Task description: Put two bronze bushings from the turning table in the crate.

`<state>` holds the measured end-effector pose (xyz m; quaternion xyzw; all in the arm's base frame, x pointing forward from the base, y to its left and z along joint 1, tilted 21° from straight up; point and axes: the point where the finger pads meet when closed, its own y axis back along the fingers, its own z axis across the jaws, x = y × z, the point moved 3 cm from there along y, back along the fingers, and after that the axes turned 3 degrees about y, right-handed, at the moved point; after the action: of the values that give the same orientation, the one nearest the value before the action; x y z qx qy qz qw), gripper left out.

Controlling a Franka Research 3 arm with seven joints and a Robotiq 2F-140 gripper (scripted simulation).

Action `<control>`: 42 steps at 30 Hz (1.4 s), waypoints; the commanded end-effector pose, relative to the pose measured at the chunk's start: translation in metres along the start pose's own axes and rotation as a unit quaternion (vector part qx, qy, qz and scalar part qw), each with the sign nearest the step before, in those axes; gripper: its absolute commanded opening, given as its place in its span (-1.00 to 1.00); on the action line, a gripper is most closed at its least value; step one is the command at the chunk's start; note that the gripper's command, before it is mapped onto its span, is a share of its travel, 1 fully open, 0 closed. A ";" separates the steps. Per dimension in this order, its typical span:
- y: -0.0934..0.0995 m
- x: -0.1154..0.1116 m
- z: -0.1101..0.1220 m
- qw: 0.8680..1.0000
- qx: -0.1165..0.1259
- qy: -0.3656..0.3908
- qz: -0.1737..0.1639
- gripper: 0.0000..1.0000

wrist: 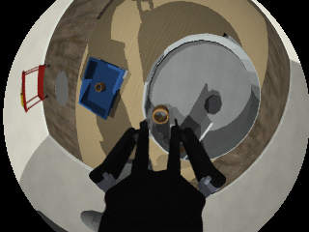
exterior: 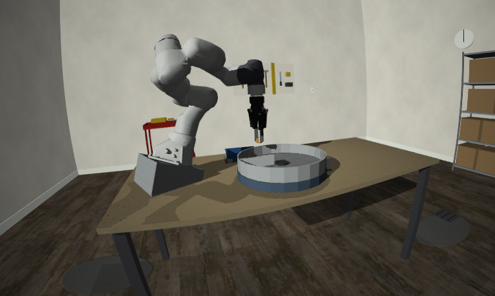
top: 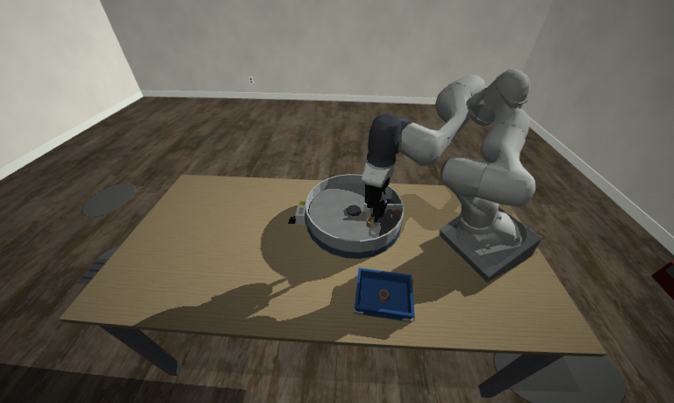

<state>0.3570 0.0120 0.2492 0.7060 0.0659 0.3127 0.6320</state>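
My gripper is shut on a bronze bushing, held at the fingertips. It hangs above the near part of the turning table, higher than its rim. Another bronze bushing lies in the blue crate. On the turning table are a grey bushing and a reddish-brown one near the wall on the arm's side. The fingers and shadow partly hide that area, so its other pieces are unclear.
The turning table has a raised pale wall, a dark central hub and a thin divider. A small box sits against its outer side. The crate stands apart from it, near the front edge of the wooden table.
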 end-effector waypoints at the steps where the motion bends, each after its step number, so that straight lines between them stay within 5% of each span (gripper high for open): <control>1: 0.001 0.003 -0.026 1.000 0.003 -0.021 0.002 -1.00; 14: 0.001 0.014 -0.167 1.000 0.003 -0.021 0.002 -1.00; 16: 0.001 0.014 -0.167 1.000 0.003 -0.021 0.002 -1.00; 23: 0.002 0.018 -0.221 1.000 0.003 -0.021 0.002 -1.00; 29: 0.002 0.020 -0.239 1.000 0.003 -0.021 0.002 -1.00; 42: 0.002 0.020 -0.241 1.000 0.003 -0.021 0.002 -1.00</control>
<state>0.2459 0.2245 0.2574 0.7078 0.0621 0.3087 0.6324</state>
